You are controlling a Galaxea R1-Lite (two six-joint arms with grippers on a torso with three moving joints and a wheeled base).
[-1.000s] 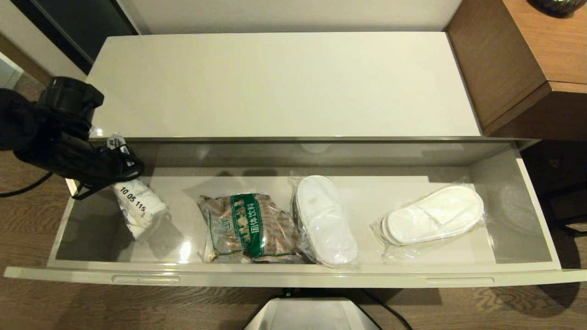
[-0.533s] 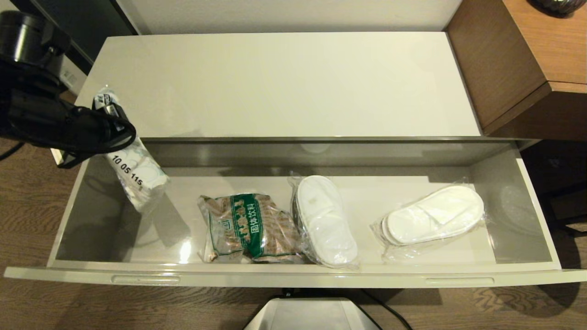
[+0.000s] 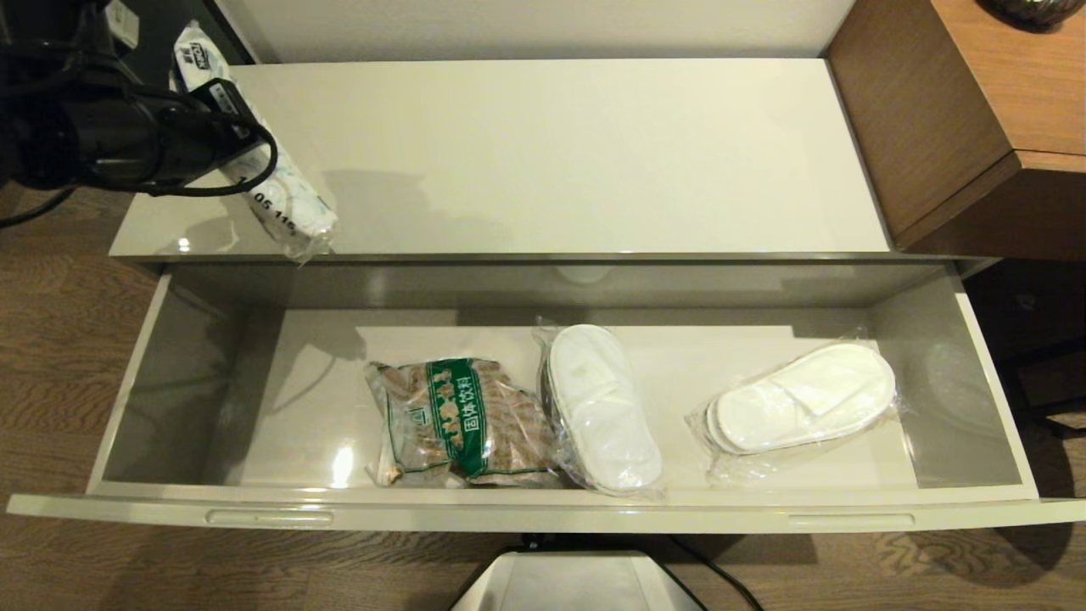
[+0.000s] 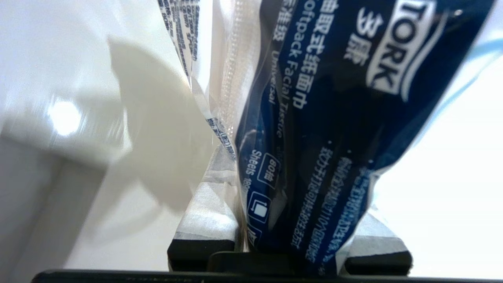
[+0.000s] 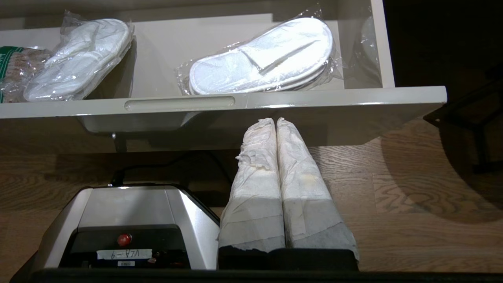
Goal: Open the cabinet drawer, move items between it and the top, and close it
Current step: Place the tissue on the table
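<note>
The left gripper [image 3: 222, 102] clamps the tissue pack [image 3: 284, 204] above the far-left corner of the top [image 3: 551, 153], the glossy cream panel behind the open cabinet drawer [image 3: 560, 513]. The pack hangs tilted from the claw, its upper end pinched between the taped fingers [image 4: 208, 216] and its lower end, printed "05 115", reaching toward the panel's near edge; whether it touches the surface cannot be told. In the left wrist view, the pack's dark blue wrapper [image 4: 334, 118] fills the gap between the fingers.

In the drawer, pulled fully out toward the robot, three things lie in a row. A brown packet with a green band [image 3: 458, 420] sits left of centre. Just beside it on the right, touching it, is one pair of film-sealed white slippers [image 3: 602, 407], lying lengthwise from far to near. A second slipper pair [image 3: 802, 399] lies well apart to the right, turned crosswise.

The right gripper [image 5: 277, 125], out of the head view, hangs low in front of the drawer's right end, below its front edge, with its two taped fingers pressed together and holding nothing. The robot's base [image 5: 125, 224] stands beside it on the wooden floor [image 3: 68, 356]. A brown wooden desk [image 3: 976, 119] adjoins the top on the far right.
</note>
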